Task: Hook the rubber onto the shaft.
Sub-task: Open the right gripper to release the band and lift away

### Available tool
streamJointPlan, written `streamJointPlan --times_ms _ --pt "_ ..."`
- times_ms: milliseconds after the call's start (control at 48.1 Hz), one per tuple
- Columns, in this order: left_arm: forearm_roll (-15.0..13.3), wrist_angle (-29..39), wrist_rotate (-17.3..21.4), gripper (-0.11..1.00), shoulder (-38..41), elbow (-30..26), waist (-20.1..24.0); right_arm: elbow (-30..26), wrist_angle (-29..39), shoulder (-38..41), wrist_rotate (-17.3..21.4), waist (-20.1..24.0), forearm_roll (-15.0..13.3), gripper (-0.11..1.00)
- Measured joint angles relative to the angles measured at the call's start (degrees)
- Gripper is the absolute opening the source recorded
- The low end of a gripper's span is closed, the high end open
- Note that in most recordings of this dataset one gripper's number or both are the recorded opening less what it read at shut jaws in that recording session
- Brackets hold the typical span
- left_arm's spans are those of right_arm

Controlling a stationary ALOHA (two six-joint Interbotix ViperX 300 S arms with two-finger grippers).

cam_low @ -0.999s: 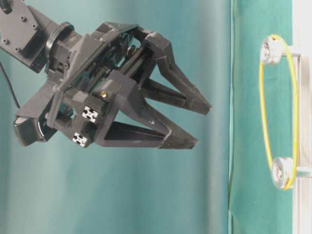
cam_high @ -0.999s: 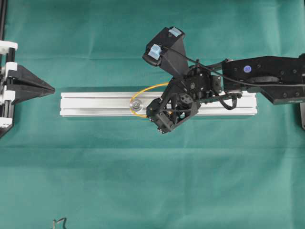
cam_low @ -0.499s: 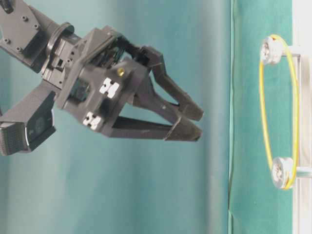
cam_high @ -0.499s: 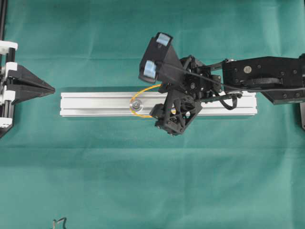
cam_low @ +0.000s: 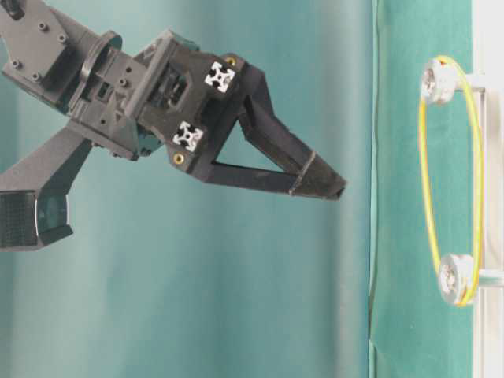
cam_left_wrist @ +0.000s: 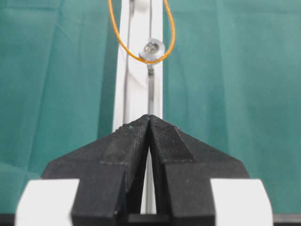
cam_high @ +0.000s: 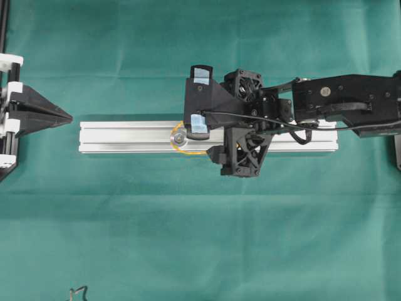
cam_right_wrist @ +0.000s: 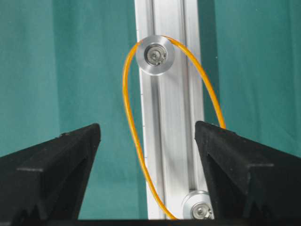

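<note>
A green cloth covers the table, lightly creased, and it also hangs as a backdrop in the table-level view. On it lies a long aluminium rail with two round silver shafts set along its groove. The rubber band, a thin orange loop, runs around both shafts and bows out past the rail's edges. The right gripper hangs above the rail with its fingers spread wide, holding nothing, one to each side of the band. The left gripper sits off the rail's far end, its fingers pressed together and empty. A black frame post stands at the left edge.
</note>
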Motion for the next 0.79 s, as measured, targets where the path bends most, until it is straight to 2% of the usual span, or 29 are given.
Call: streamJointPlan --times_ms 208,791 --pt "0.00 0.00 0.00 0.00 0.00 0.00 0.00 0.00 1.23 -0.79 -0.09 -0.18 0.09 0.76" --pt "0.00 0.09 0.00 0.00 0.00 0.00 0.00 1.14 2.02 -7.38 0.00 -0.18 0.09 0.75"
